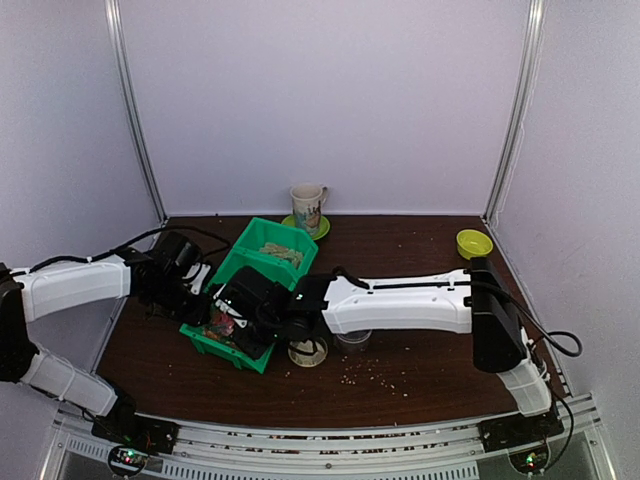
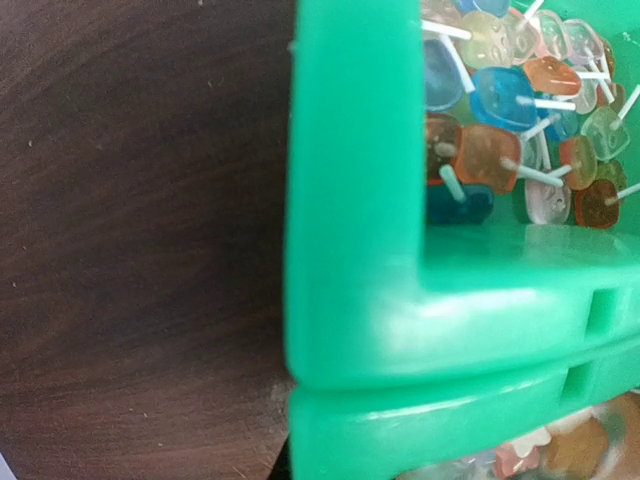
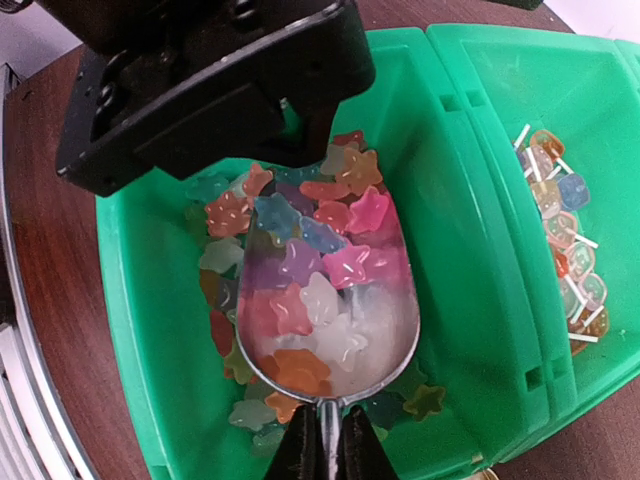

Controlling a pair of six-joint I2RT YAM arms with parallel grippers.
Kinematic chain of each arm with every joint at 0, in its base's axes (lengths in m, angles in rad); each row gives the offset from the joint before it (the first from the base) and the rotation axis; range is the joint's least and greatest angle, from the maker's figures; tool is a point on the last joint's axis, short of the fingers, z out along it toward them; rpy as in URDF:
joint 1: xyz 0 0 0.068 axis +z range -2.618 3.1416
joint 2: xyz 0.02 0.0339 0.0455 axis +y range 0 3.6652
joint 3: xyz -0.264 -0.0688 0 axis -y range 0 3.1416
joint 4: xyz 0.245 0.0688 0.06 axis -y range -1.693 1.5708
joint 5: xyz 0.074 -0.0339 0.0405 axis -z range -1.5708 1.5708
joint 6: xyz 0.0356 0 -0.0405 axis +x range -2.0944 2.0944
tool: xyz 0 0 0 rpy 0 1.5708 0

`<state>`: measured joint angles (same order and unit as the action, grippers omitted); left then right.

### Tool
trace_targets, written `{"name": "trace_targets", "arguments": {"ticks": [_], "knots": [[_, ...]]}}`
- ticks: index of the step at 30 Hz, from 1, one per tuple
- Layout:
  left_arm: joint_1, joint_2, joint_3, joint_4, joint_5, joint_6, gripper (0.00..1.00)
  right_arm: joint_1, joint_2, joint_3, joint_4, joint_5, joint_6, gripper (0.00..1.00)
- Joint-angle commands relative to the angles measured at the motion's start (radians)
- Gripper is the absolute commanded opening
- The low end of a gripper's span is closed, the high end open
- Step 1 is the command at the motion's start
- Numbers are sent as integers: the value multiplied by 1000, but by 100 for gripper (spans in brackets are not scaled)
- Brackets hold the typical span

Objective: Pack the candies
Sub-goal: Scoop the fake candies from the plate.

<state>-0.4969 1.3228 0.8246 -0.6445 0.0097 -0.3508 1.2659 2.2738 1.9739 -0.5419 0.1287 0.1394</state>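
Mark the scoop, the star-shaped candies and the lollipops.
scoop (image 3: pixel 388 312), right wrist view, bare inner wall of bowl.
star-shaped candies (image 3: pixel 345 265), right wrist view, pink star in scoop.
lollipops (image 3: pixel 568 250), right wrist view, middle of pile.

White arm shells (image 1: pixel 400 300), black joints (image 1: pixel 495 330), cables (image 1: pixel 566 345); right gripper (image 3: pixel 324 445) black.

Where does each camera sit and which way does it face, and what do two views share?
Top external: high behind the left arm and right arm, both in view, facing down over the table and green bin.
Left wrist: close to the bin's corner, facing its rim and the lollipops; none of its fingers show.
Right wrist: above the bin, looking down at the scoop full of star candies; the right gripper clamps the handle.
Shared: both wrist views show the lollipops' compartment.
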Motion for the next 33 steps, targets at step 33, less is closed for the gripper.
{"name": "trace_targets", "arguments": {"ticks": [33], "knots": [[24,-75,56,233,222,-33,0,-51,-192,-780,940,-65,-106,0]]}}
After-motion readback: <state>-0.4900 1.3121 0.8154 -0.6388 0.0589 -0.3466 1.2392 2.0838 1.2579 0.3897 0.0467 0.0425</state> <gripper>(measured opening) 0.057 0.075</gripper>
